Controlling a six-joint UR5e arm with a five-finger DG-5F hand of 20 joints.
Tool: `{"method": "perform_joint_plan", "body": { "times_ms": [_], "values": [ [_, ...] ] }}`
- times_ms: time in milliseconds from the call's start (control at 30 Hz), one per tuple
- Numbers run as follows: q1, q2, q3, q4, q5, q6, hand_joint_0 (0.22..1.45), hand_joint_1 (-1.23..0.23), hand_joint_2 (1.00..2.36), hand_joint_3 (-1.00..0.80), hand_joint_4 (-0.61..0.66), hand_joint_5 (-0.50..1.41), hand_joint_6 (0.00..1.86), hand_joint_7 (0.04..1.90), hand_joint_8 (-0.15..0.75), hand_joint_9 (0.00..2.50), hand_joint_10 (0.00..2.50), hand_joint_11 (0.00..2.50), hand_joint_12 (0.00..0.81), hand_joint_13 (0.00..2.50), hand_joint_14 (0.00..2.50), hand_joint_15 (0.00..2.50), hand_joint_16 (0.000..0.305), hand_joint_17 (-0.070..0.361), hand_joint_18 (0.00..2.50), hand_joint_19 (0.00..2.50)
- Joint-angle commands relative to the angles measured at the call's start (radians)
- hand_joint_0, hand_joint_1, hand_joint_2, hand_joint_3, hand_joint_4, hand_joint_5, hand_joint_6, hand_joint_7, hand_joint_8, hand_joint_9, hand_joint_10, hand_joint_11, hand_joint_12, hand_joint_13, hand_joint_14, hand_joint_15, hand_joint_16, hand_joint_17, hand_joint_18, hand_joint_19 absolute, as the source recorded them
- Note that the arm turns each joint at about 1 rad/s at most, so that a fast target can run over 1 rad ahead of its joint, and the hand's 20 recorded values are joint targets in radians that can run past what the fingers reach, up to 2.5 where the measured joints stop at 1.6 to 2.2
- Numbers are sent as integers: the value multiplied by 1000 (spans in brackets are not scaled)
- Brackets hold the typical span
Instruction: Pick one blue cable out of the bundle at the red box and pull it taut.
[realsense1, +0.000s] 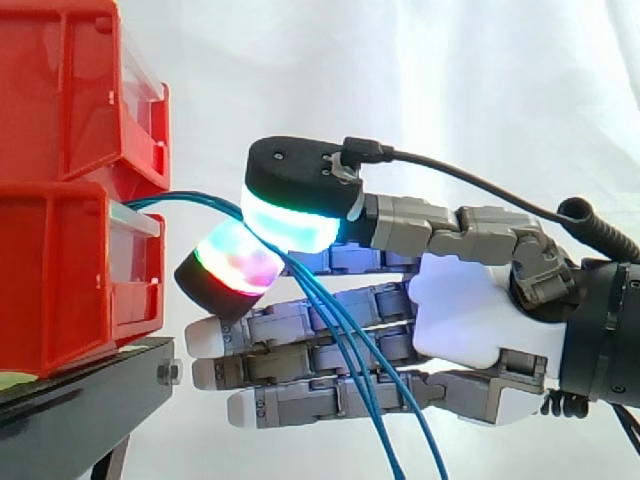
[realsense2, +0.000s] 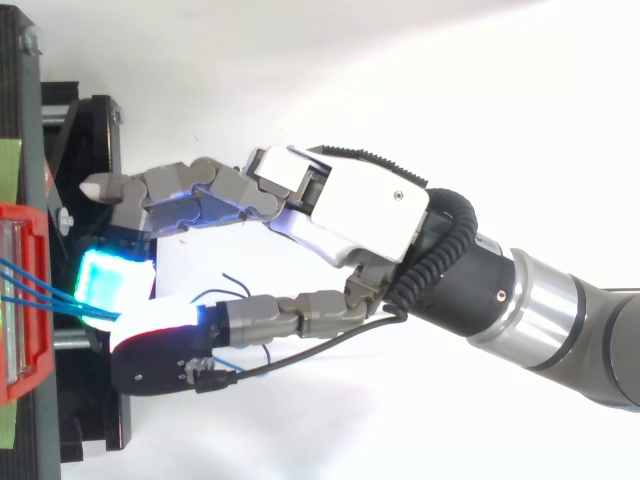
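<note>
Blue cables (realsense1: 338, 330) run out of the red box (realsense1: 60, 280) ahead of the fingertips, pass between two glowing pads (realsense1: 295, 220) and drop in front of the palm. The hand (realsense1: 480, 310) looks pinched on them, its other fingers straight beneath. Several strands seem caught in that pinch, so pulling back could drag the whole bundle, or a thin strand could slip free.

Illumination: bright, even, diffuse in both views. The white curtain (realsense1: 450, 80) is near washed out, folds faint. Shadows are soft and weak. Pads (realsense1: 290, 215) on the hand (realsense1: 480, 320) glow cyan and magenta
</note>
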Motion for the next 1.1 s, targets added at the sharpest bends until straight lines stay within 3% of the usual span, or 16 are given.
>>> {"method": "perform_joint_plan", "body": {
  "times_ms": [0,167,333,800,967,1067],
  "values": [
    [0,0,0,0,0,9,738,-964,1025,-137,99,-216,905,1117,339,565,13,555,416,363,0,50,59,132,474,84],
    [0,0,0,0,-2,17,752,-995,1018,-248,93,-220,904,1113,329,551,15,546,415,366,0,44,57,129,475,55],
    [2,0,0,0,-2,20,781,-980,1001,-482,85,-223,903,1109,323,537,13,540,411,359,0,25,55,125,463,12],
    [0,0,0,0,-2,29,637,-931,1000,-500,119,-216,888,1059,329,554,13,556,412,346,2,47,52,118,413,65],
    [0,0,0,0,-5,26,533,-856,1000,-500,171,-190,791,968,345,551,12,531,427,318,3,69,55,124,371,114],
    [-9,-1,-3,1,-5,7,503,-797,1000,-500,198,-142,628,1130,354,548,12,502,434,312,2,73,58,129,362,140]
  ]
}}
